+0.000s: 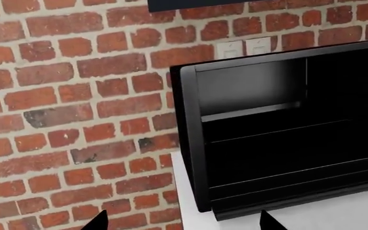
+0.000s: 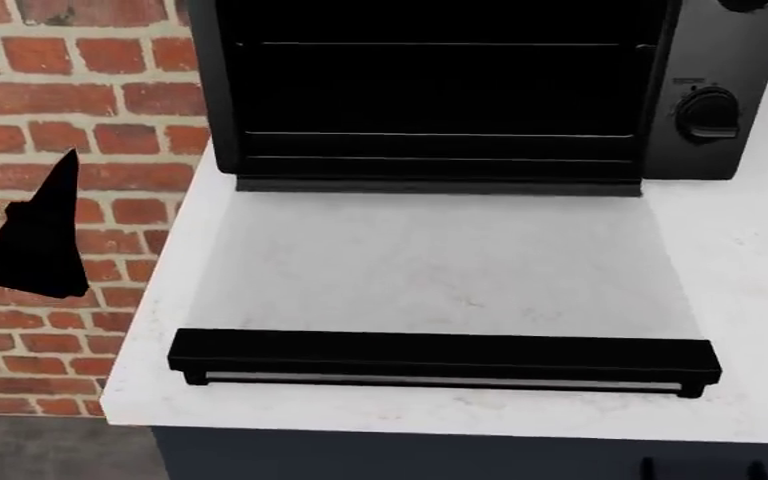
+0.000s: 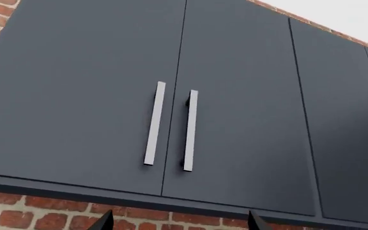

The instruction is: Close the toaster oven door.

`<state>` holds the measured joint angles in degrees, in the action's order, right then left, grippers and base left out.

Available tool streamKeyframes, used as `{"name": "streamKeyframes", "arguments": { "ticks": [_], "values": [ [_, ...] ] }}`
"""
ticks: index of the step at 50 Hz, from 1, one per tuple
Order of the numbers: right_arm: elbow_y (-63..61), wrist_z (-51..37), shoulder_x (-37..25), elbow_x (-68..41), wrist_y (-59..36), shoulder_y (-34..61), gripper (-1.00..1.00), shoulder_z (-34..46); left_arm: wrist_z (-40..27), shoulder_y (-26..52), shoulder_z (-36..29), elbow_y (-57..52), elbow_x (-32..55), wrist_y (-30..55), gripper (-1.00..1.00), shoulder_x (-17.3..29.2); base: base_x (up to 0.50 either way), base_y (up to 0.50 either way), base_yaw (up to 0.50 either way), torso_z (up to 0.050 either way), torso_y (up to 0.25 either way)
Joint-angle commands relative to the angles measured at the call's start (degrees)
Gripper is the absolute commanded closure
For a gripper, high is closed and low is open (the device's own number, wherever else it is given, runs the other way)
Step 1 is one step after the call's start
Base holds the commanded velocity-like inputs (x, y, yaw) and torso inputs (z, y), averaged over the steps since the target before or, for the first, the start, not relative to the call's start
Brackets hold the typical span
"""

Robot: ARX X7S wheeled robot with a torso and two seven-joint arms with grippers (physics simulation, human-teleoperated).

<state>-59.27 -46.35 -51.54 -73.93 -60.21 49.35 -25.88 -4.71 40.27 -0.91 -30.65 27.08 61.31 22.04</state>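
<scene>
The toaster oven [image 2: 438, 90] stands at the back of a white counter [image 2: 758, 300] with its cavity open and wire racks showing. The toaster oven door [image 2: 444, 355] lies folded down flat over the counter, its silver-grey bar handle [image 2: 444, 380] at the near edge. My left gripper [image 2: 37, 235] hangs off the counter's left edge, in front of the brick wall, apart from the door. In the left wrist view the left gripper [image 1: 184, 225] is open and empty, facing the oven [image 1: 286, 129]. My right gripper [image 3: 180, 224] is open and empty, and is out of the head view.
A brick wall [image 1: 75, 120] runs behind and left of the counter, with two white outlets [image 1: 245, 47] above the oven. Round knobs [image 2: 708, 113] sit on the oven's right panel. The right wrist view faces dark upper cabinets [image 3: 248, 96] with silver bar handles [image 3: 153, 123].
</scene>
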Motion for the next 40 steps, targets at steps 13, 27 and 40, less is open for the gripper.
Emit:
{"name": "streamKeyframes", "arguments": {
  "ticks": [13, 27, 40],
  "values": [
    [0.16, -1.77, -2.75, -1.41, 3.02, -1.05, -1.0, 1.3, 0.05, -0.19, -0.1, 0.69, 0.48, -0.85, -1.0, 0.14, 0.46, 0.0, 0.0, 0.0, 0.0],
    [0.08, -2.52, -3.68, -2.43, 5.11, -2.13, -1.0, 0.79, 1.48, -1.51, -1.25, 3.12, -0.89, -5.29, -1.0, 1.13, 0.33, 0.0, 0.0, 0.0, 0.001],
    [0.11, -3.78, -4.95, -3.52, 6.56, -1.7, -1.0, 2.04, 13.8, -10.5, -9.9, 1.83, -14.15, -31.92, -1.0, 16.6, 0.0, 0.0, 0.0, 0.0, 0.0]
  ]
}}
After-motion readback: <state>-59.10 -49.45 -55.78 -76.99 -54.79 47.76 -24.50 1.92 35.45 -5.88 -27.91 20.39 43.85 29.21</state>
